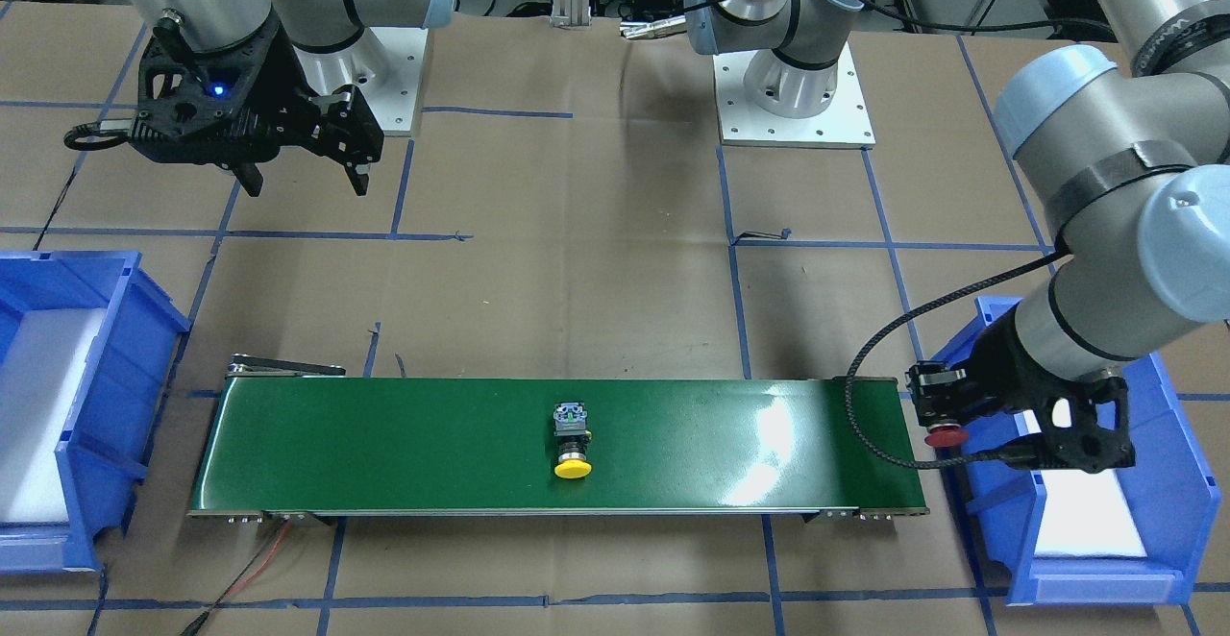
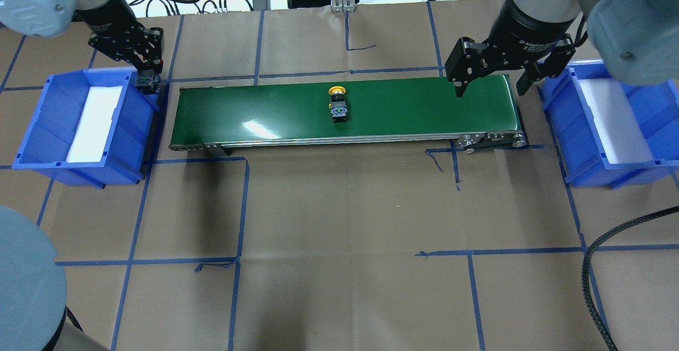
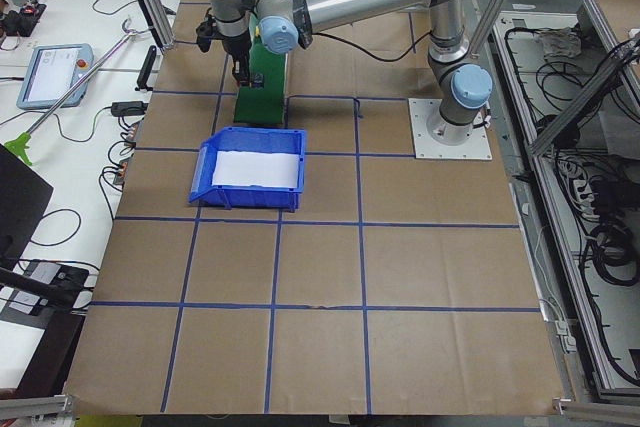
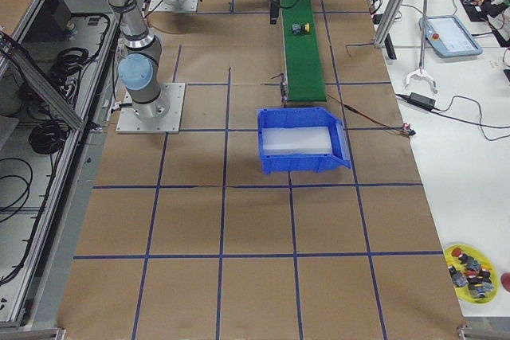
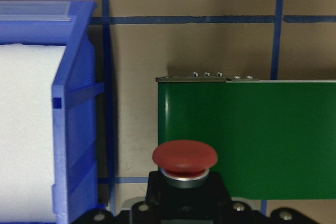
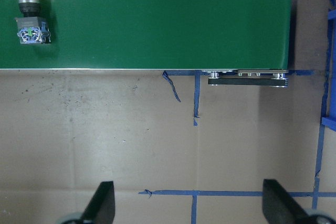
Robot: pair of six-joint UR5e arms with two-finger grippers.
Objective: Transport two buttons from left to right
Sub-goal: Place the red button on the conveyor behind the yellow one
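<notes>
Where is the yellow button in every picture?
Front-facing: yellow button lies mid-belt, centre.
Overhead: button mid-belt, upper centre.
Exterior left: too small to tell.
Exterior right: button on the belt, top centre.
Left wrist: not in it.
Right wrist: button in the top-left corner.
Shared landmark: the green belt.

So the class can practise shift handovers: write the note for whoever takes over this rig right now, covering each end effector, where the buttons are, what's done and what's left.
Left end effector: shut on red button, between left bin and the left end of the belt.
Right end effector: open, empty, over the belt's right end.
Yellow button: on its side, mid-belt.
Done: no button shows in right bin yet.
Left: probably red onto belt, then both into right bin.
</notes>
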